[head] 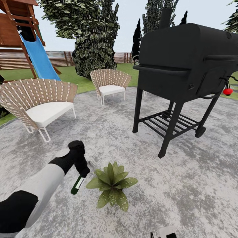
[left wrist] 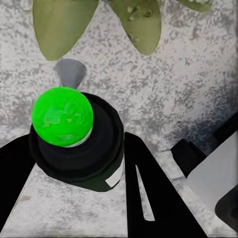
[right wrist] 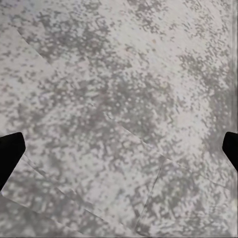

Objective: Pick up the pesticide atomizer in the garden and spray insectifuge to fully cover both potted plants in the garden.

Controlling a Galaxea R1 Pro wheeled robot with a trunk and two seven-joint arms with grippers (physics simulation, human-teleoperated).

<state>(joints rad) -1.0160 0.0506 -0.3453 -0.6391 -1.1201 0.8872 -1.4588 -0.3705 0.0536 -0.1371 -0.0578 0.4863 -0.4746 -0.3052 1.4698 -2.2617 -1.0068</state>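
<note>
From the head view, the left pincer (head: 80, 168) hung low over the grey paving (head: 185, 185), clenched on the spray bottle (head: 78, 185), which pointed downward and sat just beside a potted plant (head: 112, 186). I judged it was held that close so the mist would land on the leaves. A black grill (head: 185, 66) stood behind, two woven chairs (head: 39, 105) further back, and a blue slide (head: 39, 58) by the fence.

In the left wrist view, the spray bottle (left wrist: 79, 144) sat between the dark fingers (left wrist: 148, 193), its green dot (left wrist: 62, 116) facing the camera, with plant leaves (left wrist: 64, 25) just ahead of it.

In the right wrist view, the right pincer (right wrist: 119, 148) was released, its tips wide apart over bare paving (right wrist: 119, 99), apparently idle while the other arm worked.
</note>
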